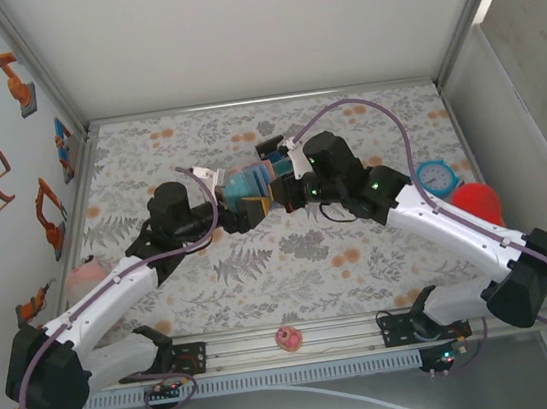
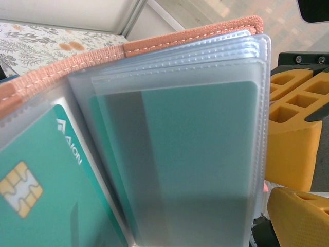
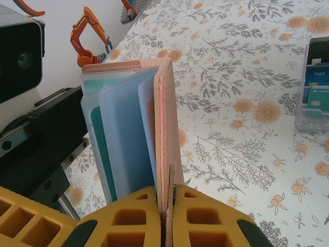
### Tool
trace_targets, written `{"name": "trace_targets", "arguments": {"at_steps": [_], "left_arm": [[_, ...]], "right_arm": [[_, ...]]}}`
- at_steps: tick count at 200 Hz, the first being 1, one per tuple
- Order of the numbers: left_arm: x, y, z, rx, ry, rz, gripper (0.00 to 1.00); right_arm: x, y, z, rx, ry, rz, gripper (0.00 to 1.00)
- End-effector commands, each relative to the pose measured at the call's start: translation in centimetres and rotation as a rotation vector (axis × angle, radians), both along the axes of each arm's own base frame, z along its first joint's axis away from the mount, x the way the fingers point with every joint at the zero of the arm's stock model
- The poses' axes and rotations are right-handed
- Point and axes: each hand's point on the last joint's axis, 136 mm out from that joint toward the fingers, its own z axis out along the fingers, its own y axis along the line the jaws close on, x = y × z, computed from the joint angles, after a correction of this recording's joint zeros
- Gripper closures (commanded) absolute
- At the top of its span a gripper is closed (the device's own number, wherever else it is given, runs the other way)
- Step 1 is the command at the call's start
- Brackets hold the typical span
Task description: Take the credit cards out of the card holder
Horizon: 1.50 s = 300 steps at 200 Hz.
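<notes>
With the cards' removal not yet begun, the right gripper (image 3: pixel 167 218) clamps the open holder's (image 3: pixel 165 118) cover, the left gripper holds nothing, and next a card (image 2: pixel 205 154) needs pinching by its edge and sliding out.

The one word near the left claw (image 1: pixel 235 197) is on a teal card (image 2: pixel 46 175) with a gold chip, tucked in a clear sleeve of the card holder (image 2: pixel 180 38). White letters run down the card beside a small diamond-shaped mark. I make it "AION", though the second letter could be a J. Well off to the right of the right claw (image 3: pixel 167 221), a clear box (image 3: pixel 307 119) holds dark blue cards. The top blue card (image 3: pixel 317 76) says "logo" in white; the print below it is too small for me to read. The numerals on the clock (image 1: pixel 437 177) far to the right of that claw are too small as well.
</notes>
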Motion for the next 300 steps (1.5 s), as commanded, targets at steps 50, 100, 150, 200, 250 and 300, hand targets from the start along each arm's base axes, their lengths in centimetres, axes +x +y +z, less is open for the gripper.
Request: {"name": "trace_targets", "arguments": {"at_steps": [50,100,150,200,250,300], "left_arm": [[0.5,-0.2,1.3,-0.009,-0.042,0.011,0.08],[-0.3,0.2,1.6,-0.016,-0.053,0.001,0.14],[-1.2,0.6,2.6,-0.043,-0.081,-0.017,0.08],[-0.7,0.2,2.3,-0.029,-0.068,-0.015,0.05],[-0.2,0.0,2.0,-0.015,-0.064,-0.006,0.04],[0.0,0.0,2.1,-0.017,-0.068,-0.005,0.02]], "right_arm": [[0.2,0.5,2.0,0.028,-0.057,0.007,1.00],[0.4,-0.3,2.1,0.005,-0.075,-0.022,1.00],[0.2,-0.4,2.5,0.021,-0.088,-0.017,1.00],[-0.3,0.3,3.2,0.061,-0.083,0.018,1.00],[-0.7,0.7,3.4,0.089,-0.072,0.038,1.00],[-0.6,0.9,3.2,0.089,-0.064,0.041,1.00]]}}
